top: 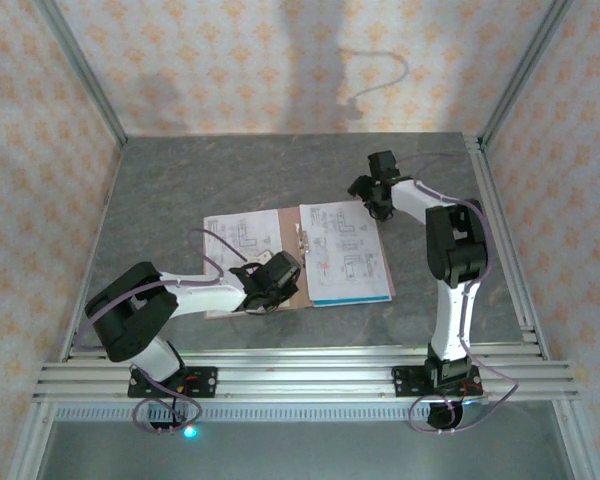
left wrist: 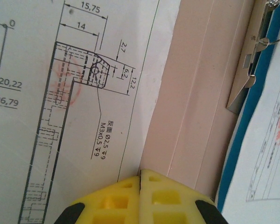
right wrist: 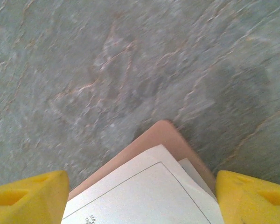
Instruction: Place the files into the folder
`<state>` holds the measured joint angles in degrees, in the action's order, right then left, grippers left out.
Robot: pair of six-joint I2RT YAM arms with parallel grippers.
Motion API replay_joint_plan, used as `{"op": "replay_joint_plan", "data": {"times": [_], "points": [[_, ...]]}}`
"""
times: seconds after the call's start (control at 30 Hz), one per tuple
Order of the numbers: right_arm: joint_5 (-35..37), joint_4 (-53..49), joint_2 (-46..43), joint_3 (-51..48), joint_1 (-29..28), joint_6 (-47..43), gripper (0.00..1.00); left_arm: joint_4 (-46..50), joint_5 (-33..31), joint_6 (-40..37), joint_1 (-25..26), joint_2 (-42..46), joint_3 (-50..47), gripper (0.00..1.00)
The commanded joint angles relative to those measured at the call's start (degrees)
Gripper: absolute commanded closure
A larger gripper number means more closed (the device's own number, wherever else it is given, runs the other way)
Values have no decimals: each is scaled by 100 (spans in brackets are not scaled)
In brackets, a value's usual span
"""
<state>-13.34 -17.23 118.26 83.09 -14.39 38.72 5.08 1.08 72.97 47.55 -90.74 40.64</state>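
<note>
The pinkish-brown folder (top: pixel 292 300) lies open mid-table. One white printed file (top: pixel 235 240) rests on its left half. More white files (top: pixel 345 250) lie on the right half over a teal-blue sheet (top: pixel 352 299). My left gripper (top: pixel 270 290) is shut and empty, tips down at the near end of the spine. In the left wrist view its tips (left wrist: pixel 141 176) meet where the drawing sheet (left wrist: pixel 84 102) borders the bare folder (left wrist: pixel 196 102), with the metal clip (left wrist: pixel 246 79) and teal sheet (left wrist: pixel 252 135) beyond. My right gripper (top: pixel 377 208) (right wrist: pixel 140 189) stands open astride the folder's far right corner (right wrist: pixel 165 130), white files (right wrist: pixel 144 191) between its fingers.
The grey stone-patterned tabletop (top: pixel 180 180) surrounds the folder, bounded by aluminium rails (top: pixel 500 230) at the right and at the near edge (top: pixel 300 375). Patterned walls enclose the back and sides.
</note>
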Motion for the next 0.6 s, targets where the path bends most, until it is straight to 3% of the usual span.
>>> {"op": "replay_joint_plan", "data": {"times": [0.0,0.3,0.57], "points": [[134,-198,30,198,-44,94,19,433,-59,-116,-57,4,-145,100],[308,-210,-248,45,-46,136,19,524,-99,-151,-66,91,-163,100],[759,21,-1710,-1087,-290,333,20,603,-119,-204,-68,190,-95,100]]}}
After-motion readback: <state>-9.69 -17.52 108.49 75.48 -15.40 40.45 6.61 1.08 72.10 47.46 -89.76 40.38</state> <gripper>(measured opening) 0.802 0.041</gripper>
